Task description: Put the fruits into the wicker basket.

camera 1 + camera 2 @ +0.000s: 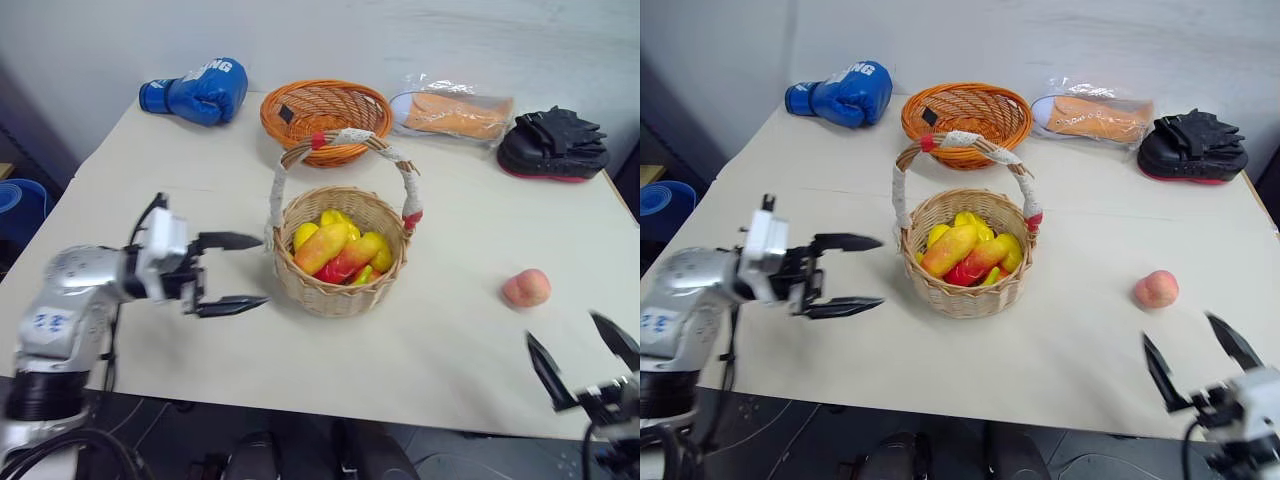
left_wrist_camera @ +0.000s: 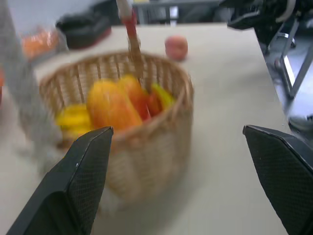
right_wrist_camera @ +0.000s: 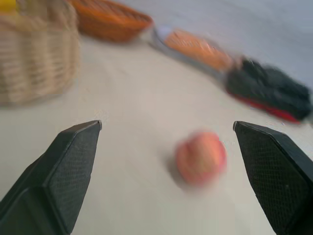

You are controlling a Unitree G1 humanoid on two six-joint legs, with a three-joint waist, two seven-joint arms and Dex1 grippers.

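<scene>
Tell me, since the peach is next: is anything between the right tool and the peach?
Nothing visible. Only bare table lies between the open right tool and the peach, which sits alone, apart from the wicker basket.

Soft, even, diffuse light falls on the table, bright enough that its pale top reads clearly with no harsh glare. Shadows are faint: a soft one sits under the wicker basket on its near side, another under the peach. The far left corner of the room falls off into darkness. The clear plastic bag at the far right catches small highlights (the only real sheen). Both head views are fairly sharp, a little soft toward the edges. The wrist views are smeared with blur: the basket and mangoes look hazy, the peach is a fuzzy blob, while the black fingers close to the lens stay crisp.
</scene>
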